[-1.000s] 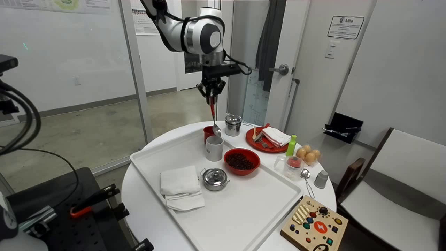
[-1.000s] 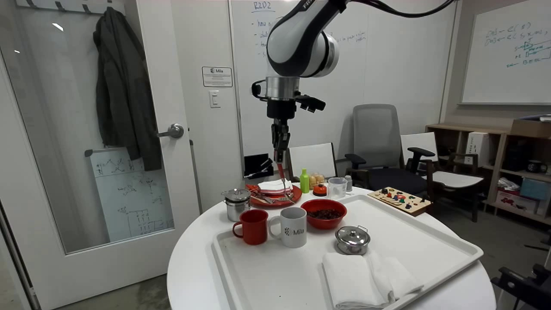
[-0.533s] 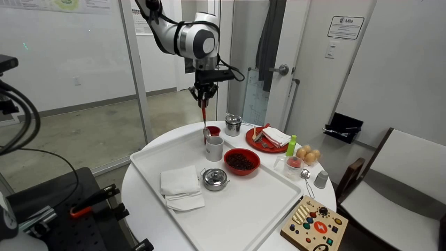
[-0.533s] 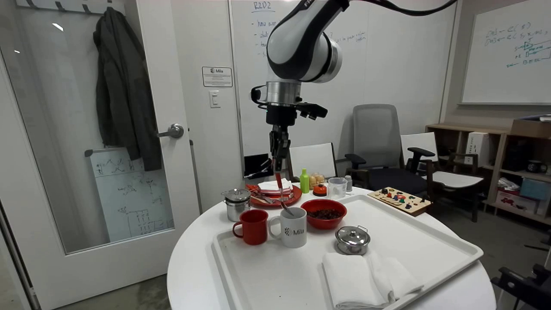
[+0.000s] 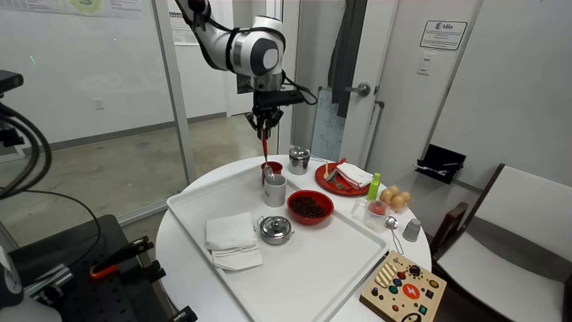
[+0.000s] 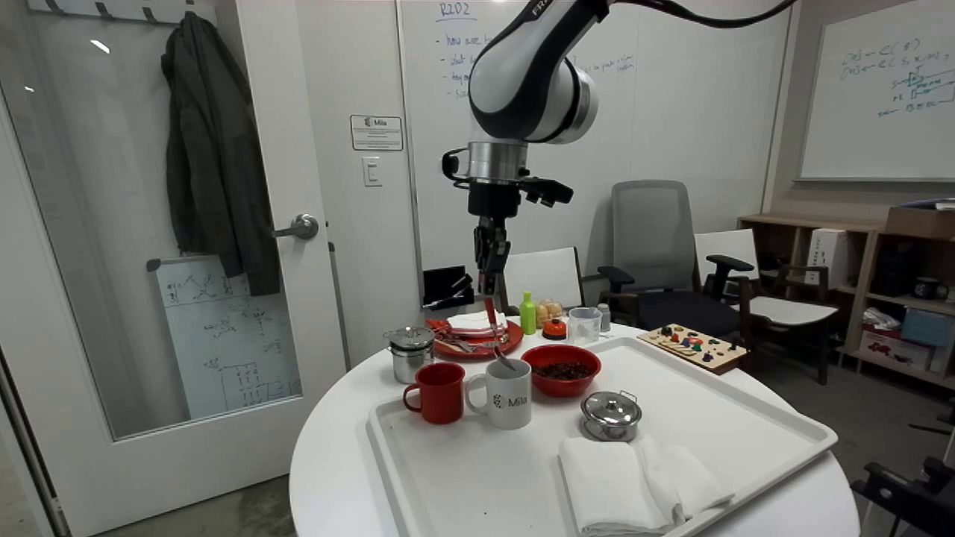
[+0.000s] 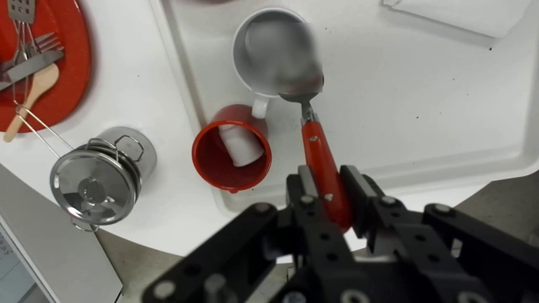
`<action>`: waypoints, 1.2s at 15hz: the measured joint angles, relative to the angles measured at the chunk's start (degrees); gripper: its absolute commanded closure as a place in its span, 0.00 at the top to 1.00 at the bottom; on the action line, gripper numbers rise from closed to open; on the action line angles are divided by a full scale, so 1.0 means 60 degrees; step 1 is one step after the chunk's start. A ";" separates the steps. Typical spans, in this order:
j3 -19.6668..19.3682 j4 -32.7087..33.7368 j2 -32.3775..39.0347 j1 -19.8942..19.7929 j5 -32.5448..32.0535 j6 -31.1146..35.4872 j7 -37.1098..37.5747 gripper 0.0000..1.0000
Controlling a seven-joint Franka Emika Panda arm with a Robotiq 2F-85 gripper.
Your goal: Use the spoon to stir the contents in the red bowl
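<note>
My gripper [image 7: 327, 174] is shut on the red handle of the spoon [image 7: 316, 143]. The spoon hangs down with its metal head at the white mug [image 6: 511, 410]. In both exterior views the head is at the mug's rim; I cannot tell whether it is inside or above. A blurred patch hides most of the head in the wrist view. The red bowl [image 5: 318, 221] stands on the tray beside the mug, apart from the spoon. Its contents are dark small pieces [image 5: 308, 207]. In the wrist view only a thin red sliver shows at the top edge.
A red cup [image 7: 198, 168] stands beside the mug. A lidded steel pot [image 5: 275, 230] and folded white cloths [image 5: 232, 241] lie on the white tray [image 5: 357, 277]. A steel canister [image 5: 299, 161] and a red plate with utensils [image 5: 322, 181] stand behind.
My gripper has come down with the spoon from above the cups to the mug's rim. In the last half second it has shifted only slightly sideways. The bowl has not moved.
</note>
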 measured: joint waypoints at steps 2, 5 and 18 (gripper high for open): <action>-0.0060 0.0001 0.0057 -0.0031 0.0000 -0.0002 -0.0035 0.14; -0.0149 0.0033 0.0238 -0.0075 0.0000 0.0004 -0.0107 0.13; -0.0282 0.0599 0.1030 -0.0079 -0.0002 0.0070 -0.0235 0.97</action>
